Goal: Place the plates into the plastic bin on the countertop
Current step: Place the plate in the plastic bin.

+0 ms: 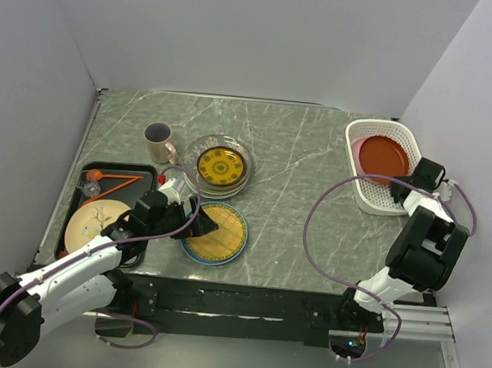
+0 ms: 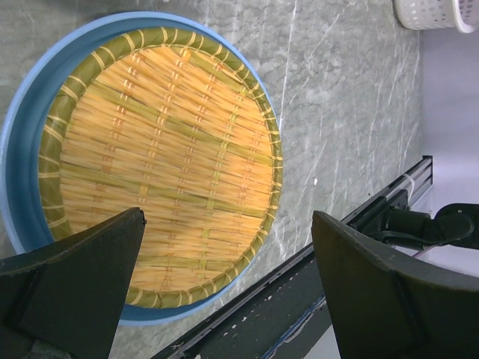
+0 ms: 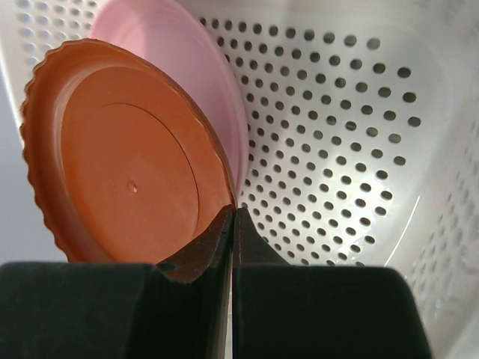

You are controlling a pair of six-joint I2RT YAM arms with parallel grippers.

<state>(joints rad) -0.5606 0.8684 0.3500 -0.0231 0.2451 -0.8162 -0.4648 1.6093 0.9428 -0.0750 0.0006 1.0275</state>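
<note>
Plates from above: the yellow woven plate (image 1: 216,233) lies on the table (image 1: 299,163), well left of the plastic bin (image 1: 384,166), beneath the left tool (image 1: 205,223). Left wrist: that tool is spread, straddling it. Right wrist: the right tool (image 3: 232,239) is pressed together inside the bin, gripping the red plate's rim.

I read no text, brand, label or number in any view. yellow-patterned plate (image 1: 223,166): ornament only. woven-look plate (image 2: 161,164): weave only. plastic bin (image 3: 337,149): plain holes.
</note>
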